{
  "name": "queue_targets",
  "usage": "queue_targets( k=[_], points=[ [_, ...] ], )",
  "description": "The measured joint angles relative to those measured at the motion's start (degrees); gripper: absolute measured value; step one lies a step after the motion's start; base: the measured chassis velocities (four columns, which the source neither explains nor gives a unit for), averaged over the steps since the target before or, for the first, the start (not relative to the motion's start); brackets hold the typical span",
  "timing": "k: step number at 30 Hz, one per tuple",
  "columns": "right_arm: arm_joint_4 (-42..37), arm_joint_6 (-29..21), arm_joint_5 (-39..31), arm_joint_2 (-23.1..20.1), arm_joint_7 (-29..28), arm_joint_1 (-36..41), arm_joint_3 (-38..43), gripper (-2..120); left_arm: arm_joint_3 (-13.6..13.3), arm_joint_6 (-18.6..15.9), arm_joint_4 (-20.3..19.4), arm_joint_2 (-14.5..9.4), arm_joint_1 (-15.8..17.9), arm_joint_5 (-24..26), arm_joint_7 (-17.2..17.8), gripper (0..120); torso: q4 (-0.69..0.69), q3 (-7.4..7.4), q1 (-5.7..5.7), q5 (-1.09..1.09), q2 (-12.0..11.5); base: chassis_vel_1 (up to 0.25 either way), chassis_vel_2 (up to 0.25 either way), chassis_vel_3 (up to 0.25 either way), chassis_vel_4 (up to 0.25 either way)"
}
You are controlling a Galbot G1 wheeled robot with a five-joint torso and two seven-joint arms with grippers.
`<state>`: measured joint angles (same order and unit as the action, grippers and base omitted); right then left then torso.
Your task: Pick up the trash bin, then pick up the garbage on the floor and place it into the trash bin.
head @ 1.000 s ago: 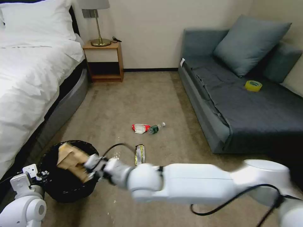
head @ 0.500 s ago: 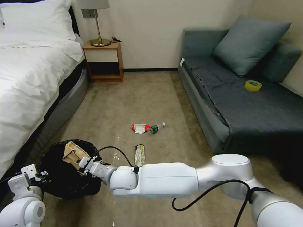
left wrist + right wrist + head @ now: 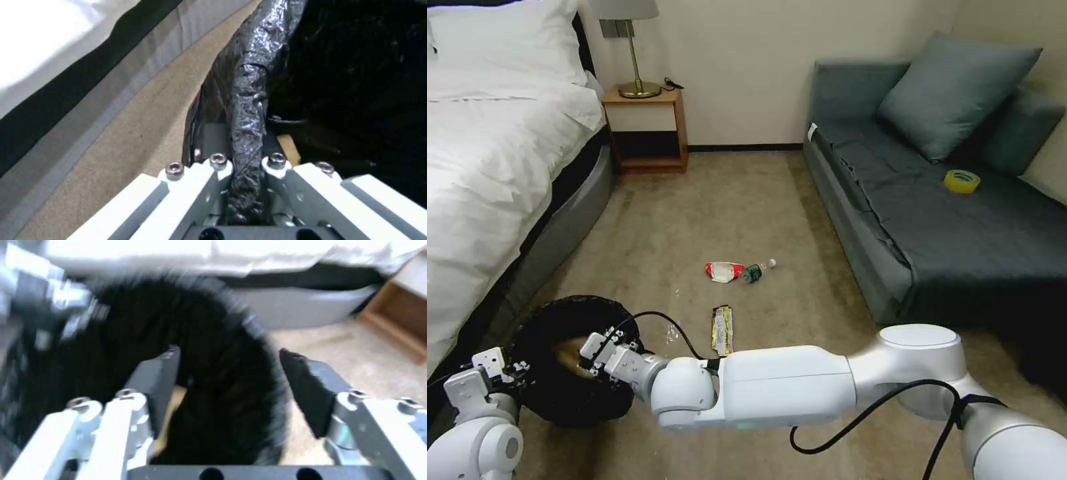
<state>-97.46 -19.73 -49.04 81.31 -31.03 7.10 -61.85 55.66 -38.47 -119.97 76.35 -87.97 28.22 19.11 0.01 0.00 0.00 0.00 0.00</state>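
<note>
The trash bin point(image 3: 544, 393), lined with crinkled black plastic, hangs at the lower left just above the carpet. My left gripper point(image 3: 512, 369) is shut on its near rim point(image 3: 249, 110), with the black liner pinched between the fingers. My right gripper point(image 3: 597, 348) hovers open over the bin's mouth point(image 3: 209, 340), nothing between its fingers point(image 3: 158, 376). A crumpled brown paper bag point(image 3: 568, 351) lies inside the bin. On the carpet lie a gold snack wrapper point(image 3: 722, 328), a red-and-white packet point(image 3: 724, 270) and a small green bottle point(image 3: 755, 271).
A white bed point(image 3: 487, 167) runs along the left, close to the bin. A wooden nightstand point(image 3: 647, 130) with a lamp stands at the back wall. A grey sofa point(image 3: 947, 220) on the right carries a yellow tape roll point(image 3: 962, 181). Open carpet lies between them.
My right gripper carried the brown paper bag over the bin, lowered it and opened. The bag now lies down inside the liner. The left arm kept its hold.
</note>
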Motion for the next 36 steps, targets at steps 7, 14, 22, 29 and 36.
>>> queue_targets(
  k=[7, 14, 22, 29, 36],
  points=[
    [-15.6, 1.6, 3.5, -19.3, 0.2, 12.1, 29.8, 99, 0.4, 0.3, -0.5, -0.3, -0.1, 0.5, -0.2, 1, -0.01, 0.00, 0.00, 0.03, 0.0, 0.000, 0.000, 0.000, 0.000],
    [-27.0, 5.3, 15.0, -29.3, 2.3, 34.3, 53.6, 100, 0.4, 1.0, -0.2, 0.2, -0.1, 0.3, -0.9, 1, -0.02, -0.01, 0.00, 0.02, 0.0, 0.000, 0.000, 0.000, 0.000],
    [-37.0, 11.1, 36.7, -19.1, 3.1, 71.9, 78.3, 100, 0.4, 1.0, -0.1, 0.3, 0.0, 0.2, -0.8, 1, -0.04, -0.02, 0.00, 0.02, 0.0, 0.000, 0.000, 0.000, 0.000],
    [-39.4, 14.8, 47.6, -9.4, 3.6, 82.4, 79.6, 100, 0.7, 1.3, 0.1, 0.3, 0.1, 0.1, -0.8, 1, 0.00, -0.01, -0.01, -0.01, 0.0, 0.000, 0.000, 0.000, 0.000],
    [-38.0, 17.9, 51.3, -6.6, 5.5, 85.5, 77.7, 100, 1.0, 1.5, 0.1, 0.1, 0.1, 0.1, -0.9, 1, 0.00, -0.01, -0.01, -0.01, 0.0, 0.000, 0.000, 0.000, 0.000]
  ],
)
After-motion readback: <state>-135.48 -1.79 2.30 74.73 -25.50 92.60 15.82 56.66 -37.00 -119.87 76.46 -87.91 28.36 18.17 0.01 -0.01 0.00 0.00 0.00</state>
